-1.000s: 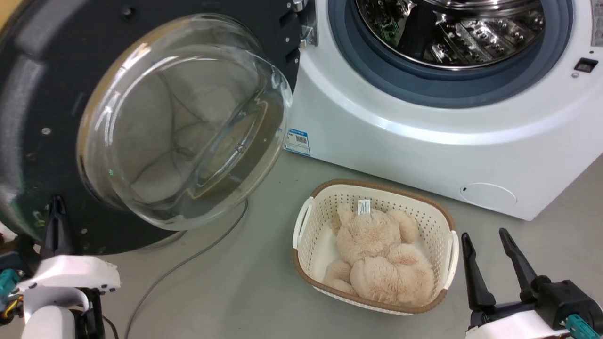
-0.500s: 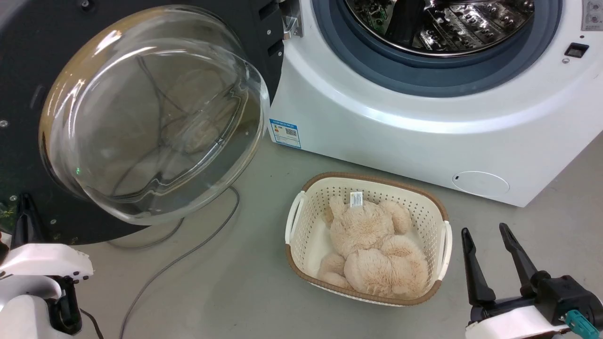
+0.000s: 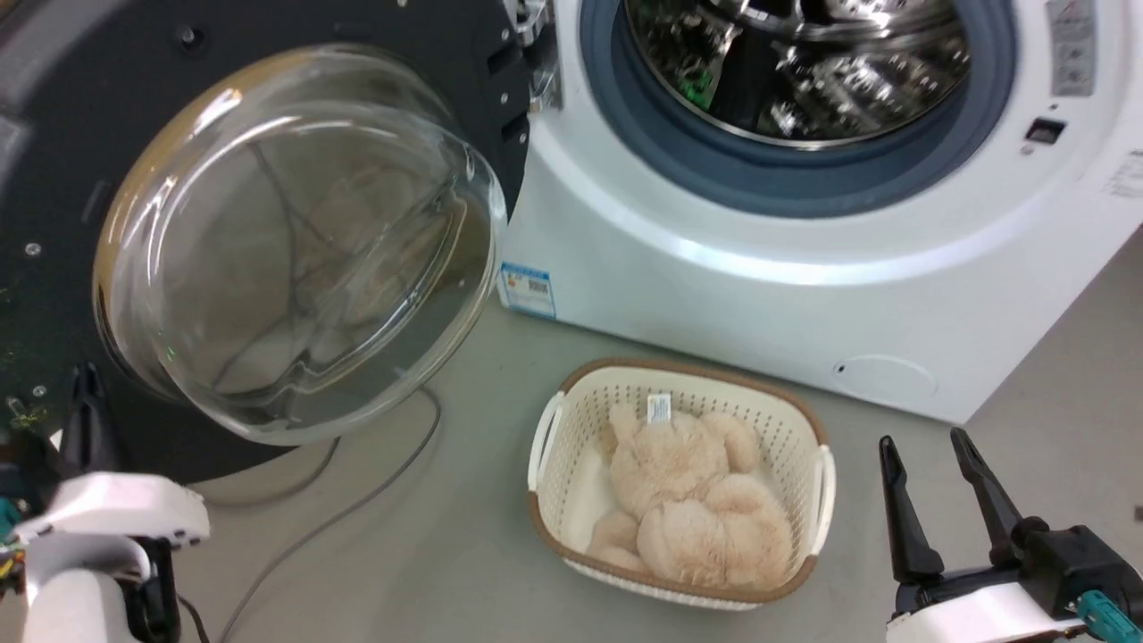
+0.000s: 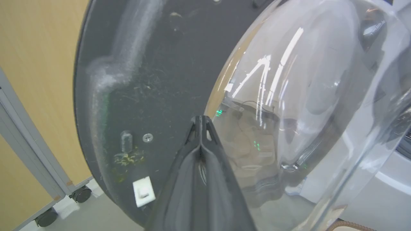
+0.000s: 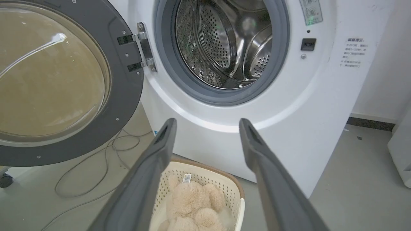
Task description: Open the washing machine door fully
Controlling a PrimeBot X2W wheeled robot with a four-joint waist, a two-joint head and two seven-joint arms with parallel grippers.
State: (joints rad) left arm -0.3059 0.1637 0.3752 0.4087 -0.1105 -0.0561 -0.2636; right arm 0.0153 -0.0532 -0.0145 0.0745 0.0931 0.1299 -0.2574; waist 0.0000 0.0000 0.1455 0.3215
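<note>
Here, the washing machine (image 3: pixel 759 268) is standing on the floor with its drum mouth lying open. The washing machine door (image 3: pixel 54 179) is hanging from the hinge (image 5: pixel 143 48) at the left of that mouth, swung well out and turning its inner side toward the robot. It is looking heavy and rigid, free to swing only about that hinge. Its bulging glass bowl (image 3: pixel 295 250) is probably slick and breakable, so I judge the dark ring near the free edge, far from the hinge, the place to push. A basket (image 3: pixel 808 500) holding a plush toy (image 3: pixel 696 500) is sitting on the floor before the machine's front edge. The left gripper (image 4: pixel 200 120) is pointing at the door's inner face just beside the bowl's rim, its fingers pressed together on nothing; whether it is touching the door I cannot tell. The right gripper (image 3: pixel 921 439) is hovering spread and empty beside the basket.
</note>
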